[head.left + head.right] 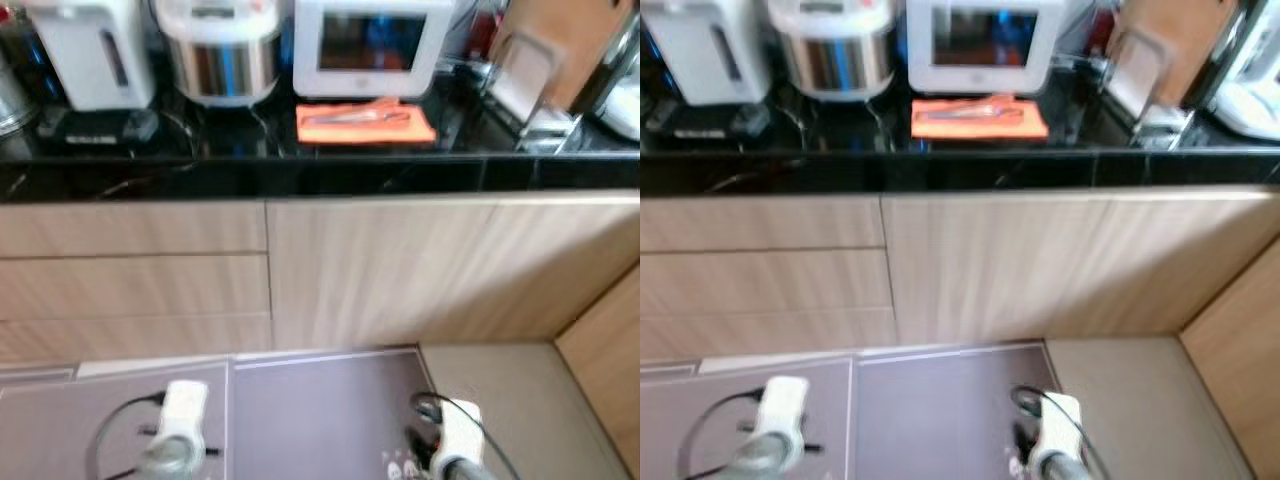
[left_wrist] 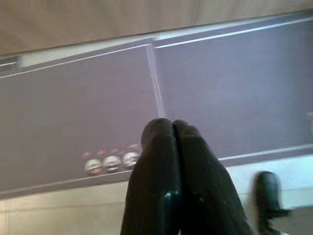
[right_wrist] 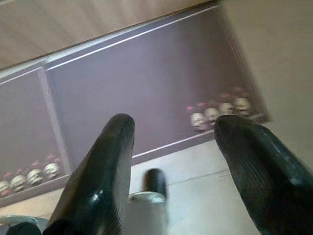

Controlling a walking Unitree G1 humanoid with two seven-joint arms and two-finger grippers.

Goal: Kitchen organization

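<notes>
While both arms hang, left claw (image 2: 172,128) is together, right claw (image 3: 176,127) apart.

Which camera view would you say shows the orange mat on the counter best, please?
The left eye view: the orange mat lies whole and larger before the white appliance. The right eye view shows it similarly, slightly smaller. The wrist views face the floor mats.

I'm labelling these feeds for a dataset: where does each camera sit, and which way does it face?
Left eye: on the head, facing forward and down at the black countertop, orange cloth and wood cabinets; both arms hang low.
Right eye: same scene, shifted slightly sideways.
Left wrist: along the left tool, fingers together, at the purple mat.
Right wrist: along the right tool, fingers spread, at that mat.
Both wrist views share the mat.
</notes>
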